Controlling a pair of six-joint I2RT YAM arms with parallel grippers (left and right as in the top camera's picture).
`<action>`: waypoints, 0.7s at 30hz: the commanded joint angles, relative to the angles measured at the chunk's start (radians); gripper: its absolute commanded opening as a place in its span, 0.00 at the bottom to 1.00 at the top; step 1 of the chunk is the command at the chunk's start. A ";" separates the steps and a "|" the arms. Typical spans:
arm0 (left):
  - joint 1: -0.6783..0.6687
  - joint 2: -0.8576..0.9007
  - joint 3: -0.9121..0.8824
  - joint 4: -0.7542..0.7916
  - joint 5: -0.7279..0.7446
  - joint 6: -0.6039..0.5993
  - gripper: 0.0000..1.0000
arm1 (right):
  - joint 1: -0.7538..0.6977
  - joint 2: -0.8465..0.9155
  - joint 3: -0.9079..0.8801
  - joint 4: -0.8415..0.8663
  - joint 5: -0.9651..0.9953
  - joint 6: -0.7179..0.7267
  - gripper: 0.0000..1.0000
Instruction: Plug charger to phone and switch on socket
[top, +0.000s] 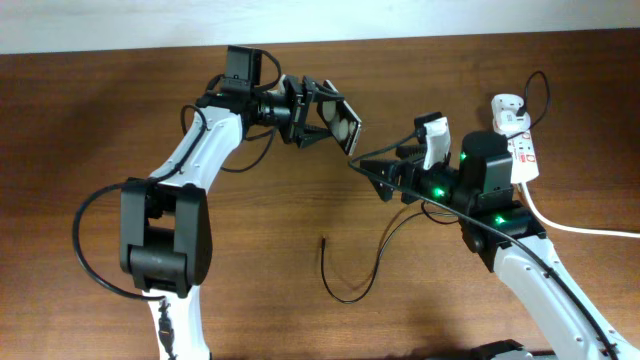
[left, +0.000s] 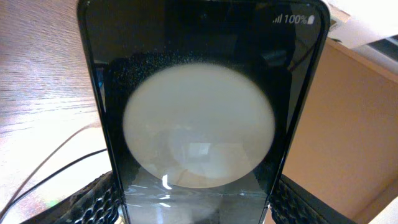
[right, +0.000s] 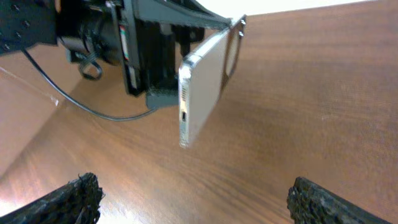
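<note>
Phone (left: 199, 124) aloft; charger (top: 323, 244) slack on table (top: 100, 110).

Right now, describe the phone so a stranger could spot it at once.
Above the wooden table, look near the top centre for the left tool. The phone is clamped there, held off the wood. It is the only glossy black slab, with pale round glare spots, unlike the white power strip at right and the thin black cable.
</note>
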 joint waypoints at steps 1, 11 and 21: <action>-0.027 -0.002 0.022 0.024 0.005 -0.040 0.00 | 0.007 0.004 0.021 0.060 -0.012 0.056 0.99; -0.147 -0.002 0.022 0.058 -0.003 -0.115 0.00 | 0.007 0.064 0.020 0.068 0.056 0.102 0.99; -0.202 -0.002 0.022 0.061 -0.009 -0.122 0.00 | 0.007 0.110 0.021 0.080 0.105 0.102 0.62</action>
